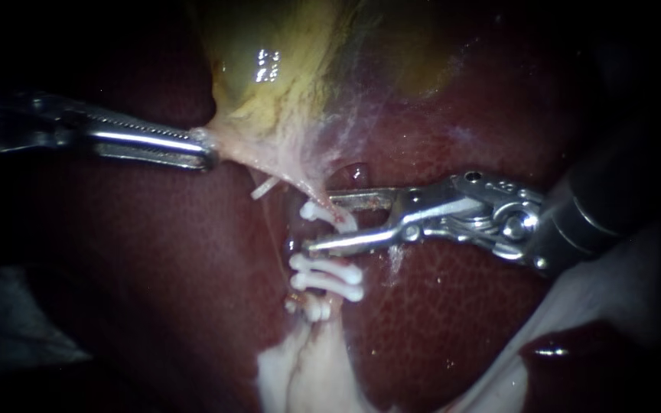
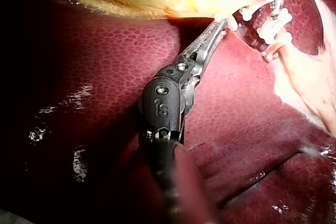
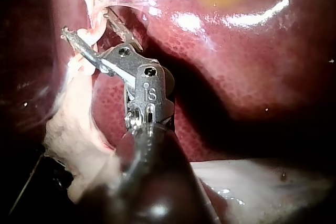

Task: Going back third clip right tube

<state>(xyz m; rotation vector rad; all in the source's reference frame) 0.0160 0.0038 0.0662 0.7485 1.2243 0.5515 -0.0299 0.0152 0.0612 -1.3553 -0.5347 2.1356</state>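
My left instrument (image 1: 206, 151) comes in from the left, its jaws shut on the pale neck of the yellowish gallbladder (image 1: 284, 69), which it holds taut. In the left wrist view the same jaws (image 2: 221, 25) grip that tissue. My right instrument (image 1: 321, 222) stands with open jaws on either side of a pale tube (image 1: 317, 190). A white clip (image 1: 329, 216) sits across the tube between the jaws. Two more white clips (image 1: 327, 275) lie just below, and another small one (image 1: 314, 307) lower still. In the right wrist view the open jaws (image 3: 86, 22) straddle pale tissue.
Dark red liver (image 1: 154, 252) surrounds the tube on both sides. Whitish fatty tissue (image 1: 307, 367) spreads out below the clips. A thin pale strand (image 1: 263, 187) hangs beside the tube's upper part. The clips (image 2: 273, 27) show ahead of my left instrument's jaws.
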